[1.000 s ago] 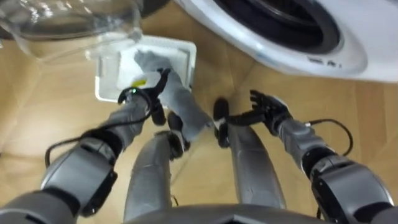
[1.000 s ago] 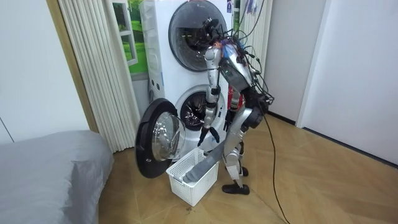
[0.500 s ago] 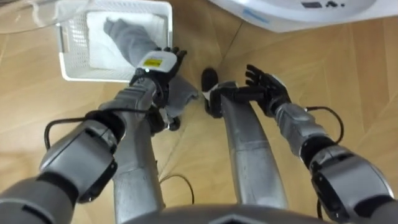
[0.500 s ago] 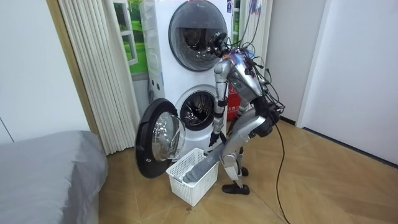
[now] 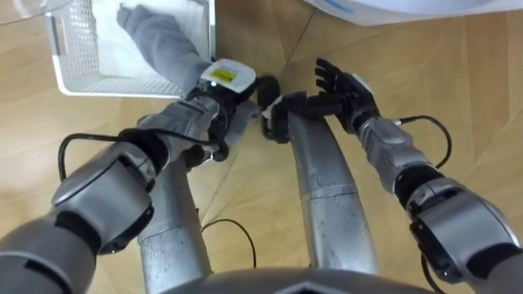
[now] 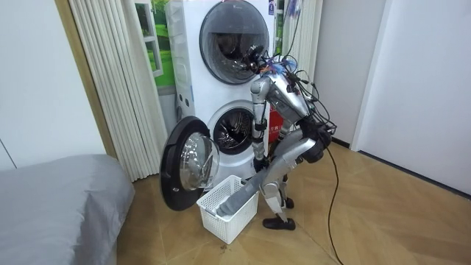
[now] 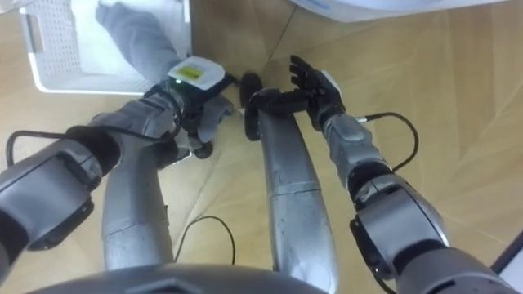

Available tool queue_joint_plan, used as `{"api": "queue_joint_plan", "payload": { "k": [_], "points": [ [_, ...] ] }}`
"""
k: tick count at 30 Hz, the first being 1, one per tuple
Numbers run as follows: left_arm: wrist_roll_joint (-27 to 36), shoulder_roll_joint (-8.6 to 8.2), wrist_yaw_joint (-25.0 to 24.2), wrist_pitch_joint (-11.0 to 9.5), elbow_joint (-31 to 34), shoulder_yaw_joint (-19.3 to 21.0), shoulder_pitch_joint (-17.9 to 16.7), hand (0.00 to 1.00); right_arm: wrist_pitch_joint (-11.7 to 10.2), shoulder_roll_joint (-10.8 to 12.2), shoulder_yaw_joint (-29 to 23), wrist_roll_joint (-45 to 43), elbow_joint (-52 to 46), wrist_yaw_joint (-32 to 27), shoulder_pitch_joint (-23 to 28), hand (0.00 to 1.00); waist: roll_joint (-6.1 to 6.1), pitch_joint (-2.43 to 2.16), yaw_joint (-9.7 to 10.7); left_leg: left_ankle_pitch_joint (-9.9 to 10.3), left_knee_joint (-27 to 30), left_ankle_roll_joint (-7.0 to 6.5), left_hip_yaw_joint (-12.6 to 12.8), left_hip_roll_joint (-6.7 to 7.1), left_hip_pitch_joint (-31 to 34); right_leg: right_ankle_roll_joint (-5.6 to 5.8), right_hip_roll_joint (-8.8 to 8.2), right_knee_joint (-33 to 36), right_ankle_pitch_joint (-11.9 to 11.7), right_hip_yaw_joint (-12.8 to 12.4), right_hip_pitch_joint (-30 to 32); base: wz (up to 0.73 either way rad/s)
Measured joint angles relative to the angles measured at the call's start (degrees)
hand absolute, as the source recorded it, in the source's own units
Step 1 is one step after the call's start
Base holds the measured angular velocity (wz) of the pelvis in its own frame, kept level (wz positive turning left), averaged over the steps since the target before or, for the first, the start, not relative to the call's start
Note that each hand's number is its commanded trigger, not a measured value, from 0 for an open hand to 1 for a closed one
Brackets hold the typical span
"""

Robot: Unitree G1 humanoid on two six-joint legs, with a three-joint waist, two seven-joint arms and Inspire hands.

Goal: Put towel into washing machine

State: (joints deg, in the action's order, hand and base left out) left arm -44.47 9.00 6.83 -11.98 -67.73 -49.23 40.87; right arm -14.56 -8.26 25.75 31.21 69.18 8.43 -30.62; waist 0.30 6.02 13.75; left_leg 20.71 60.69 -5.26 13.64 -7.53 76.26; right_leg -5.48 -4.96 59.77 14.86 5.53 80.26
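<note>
A grey towel (image 5: pixel 159 37) lies in the white basket (image 5: pixel 69 82) and hangs over its right rim onto the wooden floor. My left hand (image 5: pixel 225 82), seen from the back, rests over the towel's lower end just outside the basket. My right hand (image 5: pixel 339 82) hovers to the right above the floor, open with fingers spread and holding nothing. In the room view I stand bent forward beside the basket (image 6: pixel 227 210), in front of the lower washing machine (image 6: pixel 234 132), whose round door (image 6: pixel 188 165) stands open to the room view's left.
The machine's white front edge (image 5: pixel 392 6) runs along the top of the eye view. A second drum (image 6: pixel 234 33) is stacked above the washing machine. A grey bed (image 6: pixel 59 199) and a pleated curtain (image 6: pixel 118 81) stand on the room view's left.
The head view has shifted away from the machine toward the floor. My left hand has moved along the towel from near the basket rim to its lower end. The right hand stays open.
</note>
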Motion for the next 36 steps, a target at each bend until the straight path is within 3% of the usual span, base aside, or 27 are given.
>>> {"api": "queue_joint_plan", "payload": {
  "k": [9, 13, 23, 29, 33, 36],
  "points": [
    [0.2, -0.08, -7.4, -0.1, 0.3, -3.2, 2.5, 1.00, -0.4, 0.0, 0.2, -1.4, 0.2, -0.1, -0.7, 0.00, -0.05, -0.03, 1.0, -0.1, -0.5, -0.21, 0.2, -0.09, -0.2, 0.11, -0.05, -0.3, 0.1, 0.0, -0.2, 0.00],
    [0.1, 0.21, -9.9, -0.1, 0.3, -4.6, 1.5, 1.00, -0.3, 0.2, 0.6, -1.3, 2.2, -0.1, -0.7, 0.00, -0.06, -0.04, 1.9, -0.1, -1.8, -0.13, 0.2, -0.11, -2.2, 0.09, 0.11, -1.6, 0.1, 0.1, -2.3, -0.01],
    [1.5, -1.05, -12.0, -0.1, 0.4, -5.5, -0.6, 1.00, -0.2, 0.6, 0.6, 2.9, 6.3, -0.3, 0.4, 0.00, -0.02, -0.08, 1.5, -0.2, -6.1, 0.15, 0.3, 0.38, -11.2, 0.65, 0.15, -6.1, 0.4, 0.7, -11.6, 0.00],
    [3.9, -0.22, -8.4, -1.2, 0.4, 2.9, -3.7, 1.00, 1.6, 0.5, -0.3, 3.4, 7.0, -1.5, 4.5, 0.00, 0.24, -0.04, -1.7, -0.4, -10.4, 0.66, 0.5, 0.35, -20.8, 1.07, 0.70, -10.7, 0.0, 1.3, -21.5, -0.03],
    [4.6, 1.94, -2.7, -2.1, 2.5, 9.8, -6.1, 1.00, 2.1, -0.1, -0.9, 1.9, 6.1, -1.6, 7.1, 0.00, 0.59, -0.11, -3.5, -1.9, -15.0, 1.04, 0.4, 1.39, -26.3, 1.28, 0.40, -14.5, -0.8, 1.8, -27.0, 0.06],
    [6.9, 1.86, 2.8, -3.1, 2.6, 14.0, -7.2, 1.00, 2.1, -0.5, -1.1, 1.9, 6.2, -2.3, 7.7, 0.00, 0.65, -0.11, -5.3, -2.1, -16.2, 1.29, 0.4, 1.41, -29.1, 1.35, 0.43, -15.8, -0.7, 2.3, -30.0, 0.03]
  ]
}}
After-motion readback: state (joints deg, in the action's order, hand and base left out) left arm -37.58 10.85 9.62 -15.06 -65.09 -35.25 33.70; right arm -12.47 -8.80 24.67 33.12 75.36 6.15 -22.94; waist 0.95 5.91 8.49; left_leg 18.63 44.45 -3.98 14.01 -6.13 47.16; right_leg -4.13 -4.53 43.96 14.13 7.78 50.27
